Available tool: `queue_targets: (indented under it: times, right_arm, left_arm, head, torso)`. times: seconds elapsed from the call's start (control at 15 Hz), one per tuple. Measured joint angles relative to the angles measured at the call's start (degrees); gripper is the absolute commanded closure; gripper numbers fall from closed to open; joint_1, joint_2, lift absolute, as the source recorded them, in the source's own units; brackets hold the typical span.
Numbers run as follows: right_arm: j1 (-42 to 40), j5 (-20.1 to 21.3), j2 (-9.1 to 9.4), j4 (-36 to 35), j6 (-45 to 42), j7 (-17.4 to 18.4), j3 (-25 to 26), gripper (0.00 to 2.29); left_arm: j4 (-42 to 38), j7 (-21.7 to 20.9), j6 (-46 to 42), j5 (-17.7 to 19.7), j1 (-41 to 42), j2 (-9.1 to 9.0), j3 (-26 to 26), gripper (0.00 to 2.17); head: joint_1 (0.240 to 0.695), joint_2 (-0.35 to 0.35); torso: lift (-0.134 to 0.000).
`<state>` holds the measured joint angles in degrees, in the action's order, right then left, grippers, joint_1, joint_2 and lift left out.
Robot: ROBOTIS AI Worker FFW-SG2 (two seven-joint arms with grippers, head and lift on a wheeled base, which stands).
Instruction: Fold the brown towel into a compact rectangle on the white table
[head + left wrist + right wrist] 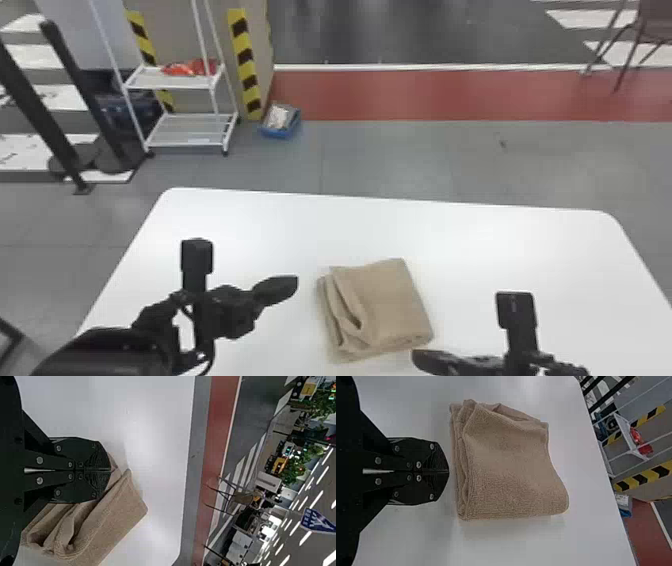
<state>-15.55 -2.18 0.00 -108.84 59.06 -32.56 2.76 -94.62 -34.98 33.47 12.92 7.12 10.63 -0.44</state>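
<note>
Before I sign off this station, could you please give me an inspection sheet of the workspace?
Surface: white table, smooth, with rounded far corners.
Job's things: brown towel, folded into a layered packet lying on the table; layers gape along its left side.
Clutter: blue box with things in it, on the floor beyond the table.
End effectors: left end effector shut, left of the towel; right end effector shut, on the towel's near right side.
Cables: what looks like a thin black cable curves beside the left wrist.
Surroundings: white shelf trolley with something red on it, yellow-and-black striping, chair at far right.
</note>
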Motion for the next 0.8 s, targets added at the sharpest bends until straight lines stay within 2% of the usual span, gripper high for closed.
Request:
queue_targets:
  times: [0.4, 0.8]
  right_arm:
    - [5.77, 0.74, 0.0, 8.27, -2.34, 2.99, 0.89, 1.68]
    - [15.25, 0.03, 0.0, 17.16, -5.05, 3.52, 1.2, 1.68]
  left_arm:
    - [-0.12, -0.62, -0.11, 0.0, 0.0, 0.0, 0.83, 1.83]
    - [-0.44, -1.06, 0.07, 0.0, 0.14, 0.07, 0.9, 1.83]
  head:
    - [0.695, 0.014]
    - [0.695, 0.009]
  torso:
    - [0.0]
    - [0.0]
